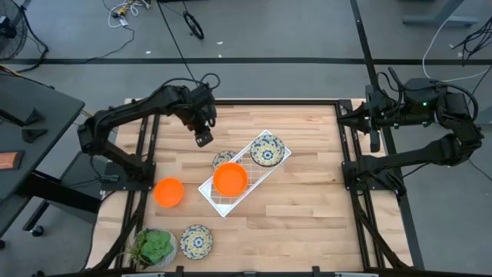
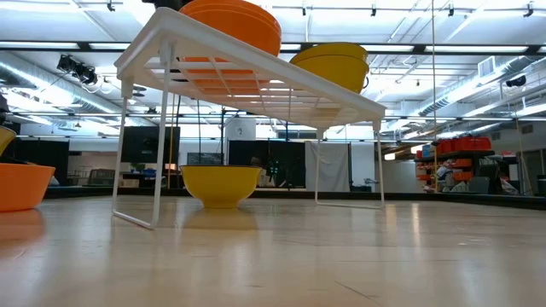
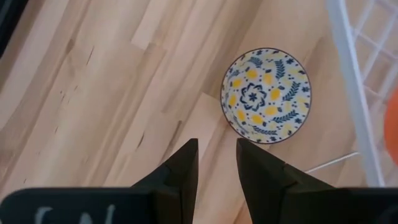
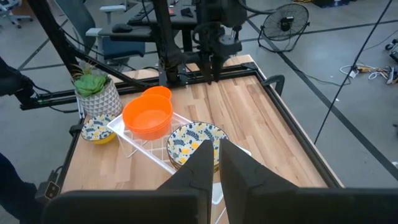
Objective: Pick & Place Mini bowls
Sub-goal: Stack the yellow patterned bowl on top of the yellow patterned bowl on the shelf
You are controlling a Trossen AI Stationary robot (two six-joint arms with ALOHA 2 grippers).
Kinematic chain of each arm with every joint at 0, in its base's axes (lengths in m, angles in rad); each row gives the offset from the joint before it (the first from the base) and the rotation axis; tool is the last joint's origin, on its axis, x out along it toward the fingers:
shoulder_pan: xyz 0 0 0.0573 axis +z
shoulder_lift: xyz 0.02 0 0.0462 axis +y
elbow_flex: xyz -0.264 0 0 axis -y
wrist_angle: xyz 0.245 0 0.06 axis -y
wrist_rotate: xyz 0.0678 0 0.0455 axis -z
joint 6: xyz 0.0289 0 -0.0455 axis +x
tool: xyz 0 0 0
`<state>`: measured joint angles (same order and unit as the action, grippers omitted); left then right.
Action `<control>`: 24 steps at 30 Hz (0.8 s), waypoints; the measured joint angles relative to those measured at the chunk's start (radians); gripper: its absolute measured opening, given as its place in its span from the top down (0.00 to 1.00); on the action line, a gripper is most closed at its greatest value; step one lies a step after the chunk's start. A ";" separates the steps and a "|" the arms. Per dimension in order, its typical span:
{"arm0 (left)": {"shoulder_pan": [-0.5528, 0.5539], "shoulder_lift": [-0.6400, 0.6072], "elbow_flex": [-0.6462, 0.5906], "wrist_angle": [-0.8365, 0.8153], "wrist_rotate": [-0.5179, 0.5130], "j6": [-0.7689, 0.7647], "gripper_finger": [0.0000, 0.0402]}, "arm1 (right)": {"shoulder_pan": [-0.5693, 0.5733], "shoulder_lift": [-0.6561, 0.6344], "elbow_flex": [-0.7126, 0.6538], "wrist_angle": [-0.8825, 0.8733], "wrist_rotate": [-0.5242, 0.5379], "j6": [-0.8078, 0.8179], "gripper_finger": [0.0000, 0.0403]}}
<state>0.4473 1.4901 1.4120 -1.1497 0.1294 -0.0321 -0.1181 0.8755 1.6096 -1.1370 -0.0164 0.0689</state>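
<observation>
My left gripper (image 1: 203,138) hangs over the table's far left part, open and empty; its fingertips (image 3: 216,163) stand just short of a floral mini bowl (image 3: 266,94). That bowl (image 1: 222,159) rests on its base on the table, at the rack's edge. An orange mini bowl (image 1: 231,178) and a second floral mini bowl (image 1: 267,149) sit on top of the white wire rack (image 1: 215,194). Another orange bowl (image 1: 168,191) and a third floral bowl (image 1: 196,241) stand on the table at the left. My right gripper (image 4: 216,152) is shut and empty at the table's right edge (image 1: 373,131).
A potted green plant (image 1: 156,246) stands at the near left corner. The rack stands slantwise in the table's middle on thin legs (image 2: 158,170). Bare wood (image 1: 307,208) lies to the right of the rack. Dark arm frames run along both table sides.
</observation>
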 joint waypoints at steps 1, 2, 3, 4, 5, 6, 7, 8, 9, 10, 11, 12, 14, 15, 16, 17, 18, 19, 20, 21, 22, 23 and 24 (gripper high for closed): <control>0.000 0.007 0.000 0.003 0.001 0.006 0.71 | 0.000 0.000 0.000 0.000 0.000 0.000 0.92; 0.001 0.011 -0.004 0.009 0.008 0.014 0.71 | 0.000 0.000 0.000 0.000 0.000 0.000 0.92; 0.004 0.012 -0.018 0.028 0.019 0.018 0.71 | 0.000 0.000 0.000 0.000 0.000 0.000 0.92; 0.007 0.012 -0.036 0.047 0.035 0.017 0.71 | 0.000 0.000 0.000 0.000 0.000 0.000 0.92; 0.012 0.012 -0.061 0.067 0.059 0.017 0.71 | 0.000 0.000 0.000 0.000 0.000 0.000 0.92; 0.019 0.011 -0.086 0.083 0.083 0.017 0.71 | 0.000 0.000 0.000 0.000 0.000 0.000 0.92; 0.025 0.010 -0.108 0.097 0.104 0.017 0.71 | 0.000 0.000 0.000 0.000 0.000 0.000 0.92; 0.031 0.006 -0.132 0.117 0.127 0.014 0.71 | 0.000 0.000 0.000 0.000 0.000 0.000 0.92; 0.038 0.000 -0.157 0.139 0.148 0.013 0.71 | 0.000 0.000 0.000 0.000 0.000 0.000 0.92; 0.044 -0.008 -0.182 0.159 0.164 0.010 0.71 | 0.000 0.000 0.000 0.000 0.000 0.000 0.92; 0.048 -0.016 -0.209 0.187 0.178 0.000 0.71 | 0.000 0.000 0.000 0.000 0.000 0.000 0.92; 0.051 -0.022 -0.234 0.222 0.191 -0.015 0.71 | 0.000 0.000 0.000 0.000 0.000 0.000 0.92; 0.057 -0.039 -0.285 0.288 0.207 -0.053 0.71 | 0.000 0.000 0.000 0.000 0.000 0.000 0.92; 0.060 -0.052 -0.310 0.315 0.220 -0.077 0.71 | 0.000 0.000 0.000 0.000 0.000 0.000 0.92; 0.063 -0.065 -0.334 0.348 0.236 -0.102 0.71 | 0.000 0.000 0.000 0.000 0.000 0.000 0.92; 0.067 -0.075 -0.356 0.381 0.255 -0.126 0.71 | 0.000 0.000 0.000 0.000 0.000 0.000 0.92; 0.068 -0.083 -0.378 0.413 0.274 -0.150 0.71 | 0.000 0.000 0.000 0.000 0.000 0.000 0.92; 0.070 -0.087 -0.399 0.432 0.284 -0.170 0.71 | 0.000 0.000 0.000 0.000 0.000 0.000 0.92; 0.072 -0.092 -0.421 0.453 0.291 -0.180 0.71 | 0.000 0.000 0.000 0.000 0.000 0.000 0.92; 0.072 -0.097 -0.440 0.471 0.296 -0.194 0.71 | 0.000 0.000 0.000 0.000 0.000 0.000 0.92; 0.072 -0.102 -0.455 0.484 0.300 -0.200 0.71 | 0.000 0.000 0.000 0.000 0.000 0.000 0.92; 0.072 -0.103 -0.468 0.500 0.302 -0.205 0.71 | 0.000 0.000 0.000 0.000 0.000 0.000 0.92; 0.071 -0.103 -0.481 0.506 0.302 -0.208 0.71 | 0.000 0.000 0.000 0.000 0.000 0.000 0.92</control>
<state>0.5185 1.3875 0.9307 -0.6433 0.4313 -0.2400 -0.1181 0.8756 1.6096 -1.1370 -0.0162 0.0686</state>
